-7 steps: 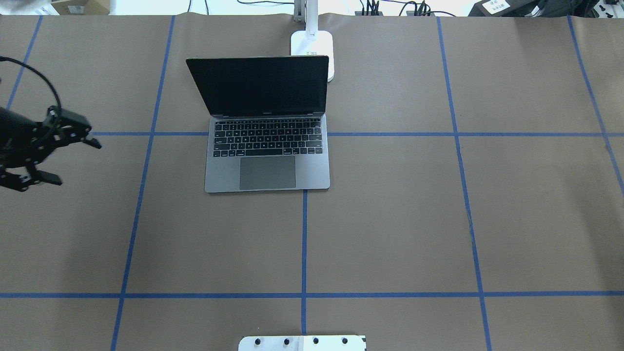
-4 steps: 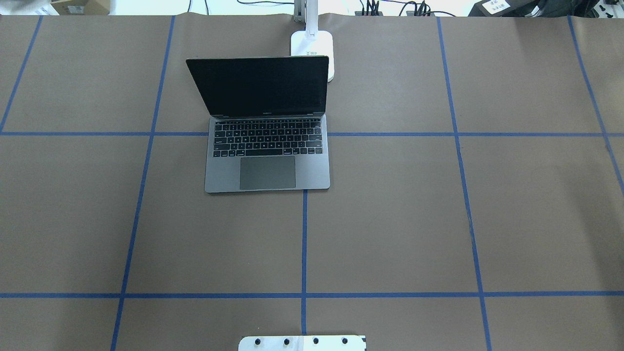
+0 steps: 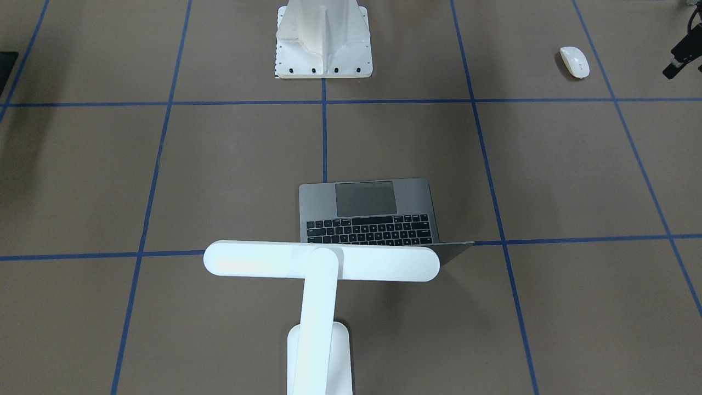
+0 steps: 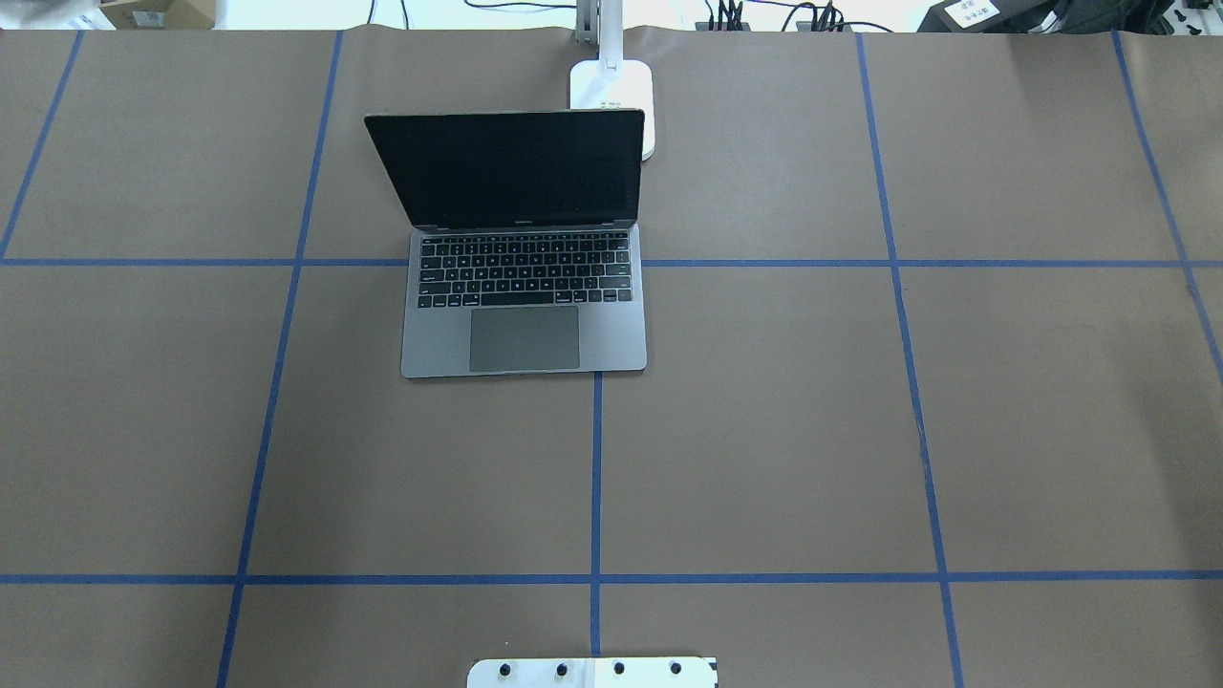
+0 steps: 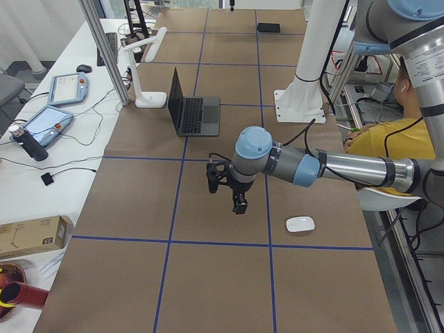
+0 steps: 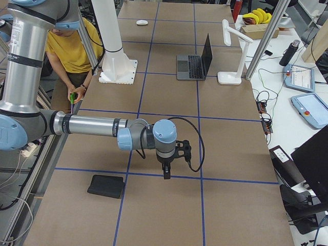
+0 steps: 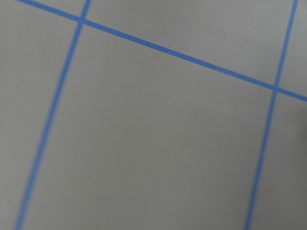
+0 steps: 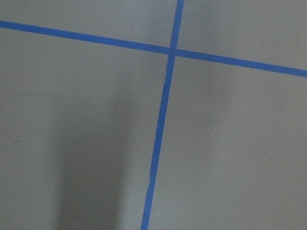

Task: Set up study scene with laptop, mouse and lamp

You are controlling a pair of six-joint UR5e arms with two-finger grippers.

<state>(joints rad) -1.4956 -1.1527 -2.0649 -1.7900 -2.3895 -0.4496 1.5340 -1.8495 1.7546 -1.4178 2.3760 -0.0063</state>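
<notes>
1. Slim space-grey metal laptop (image 4: 524,283) with black keys: open on the brown-papered table (image 4: 783,430), screen dark, trackpad edge facing the robot, set toward the far side of the table.
2. White T-shaped desk lamp (image 3: 321,262): rounded base on the table just behind the laptop's lid; in the front-facing view its long bar head crosses above the lid's top edge.
3. Small glossy white oval mouse (image 3: 574,61): lies alone on the robot's left end of the table, well apart from the laptop.
4. Left gripper (image 5: 238,202): hangs above the paper near the mouse, not touching it. A black piece at the front-facing view's right edge is probably part of it; the jaws are wide open.
5. Right gripper (image 6: 166,171): points down over a blue tape line at the opposite end. Its jaws are wide open.
6. Flat black rounded-corner mat (image 6: 105,186): on the table near the right gripper.
7. White flared pedestal (image 3: 323,38) with bolt holes: at the robot's edge.
8. Person in a yellow shirt (image 6: 77,43): seated beside the table.
9. Both wrist views: brown paper and blue tape only.
</notes>
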